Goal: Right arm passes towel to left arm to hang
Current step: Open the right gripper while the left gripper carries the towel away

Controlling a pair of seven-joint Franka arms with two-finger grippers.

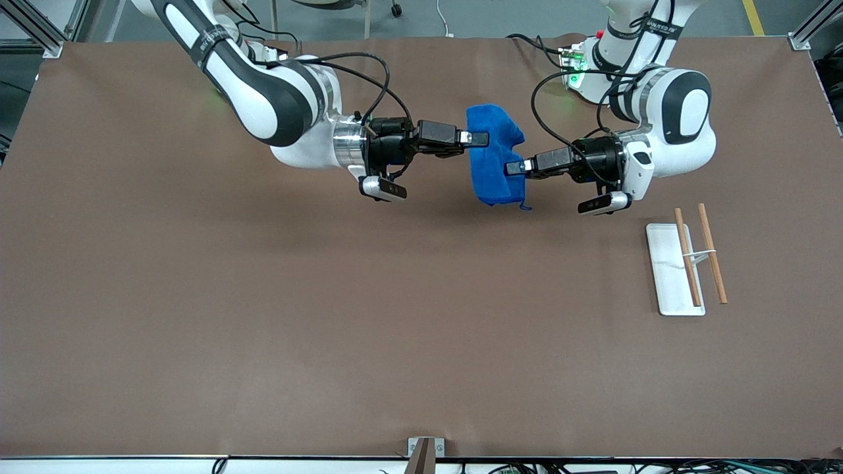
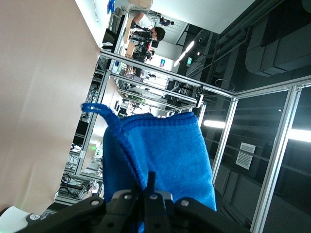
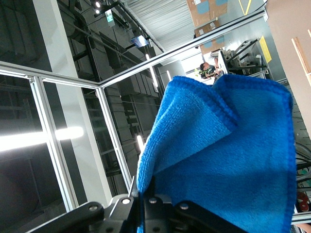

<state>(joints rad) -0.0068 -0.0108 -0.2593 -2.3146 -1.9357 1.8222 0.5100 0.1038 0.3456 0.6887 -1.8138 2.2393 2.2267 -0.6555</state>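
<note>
The blue towel (image 1: 492,176) hangs bunched in the air over the middle of the table, held from both ends. My right gripper (image 1: 483,139), reaching from the right arm's end, is shut on the towel's upper part. My left gripper (image 1: 511,168) is shut on its edge lower down. In the left wrist view the towel (image 2: 165,155) fills the space past the shut left gripper (image 2: 145,187), its corner loop (image 2: 99,109) sticking out. In the right wrist view the towel (image 3: 233,160) spreads folded from the shut right gripper (image 3: 146,191).
A white base plate (image 1: 665,280) carrying two wooden rods (image 1: 712,253) lies on the brown table toward the left arm's end, nearer to the front camera than the grippers. A small metal bracket (image 1: 425,451) sits at the table's front edge.
</note>
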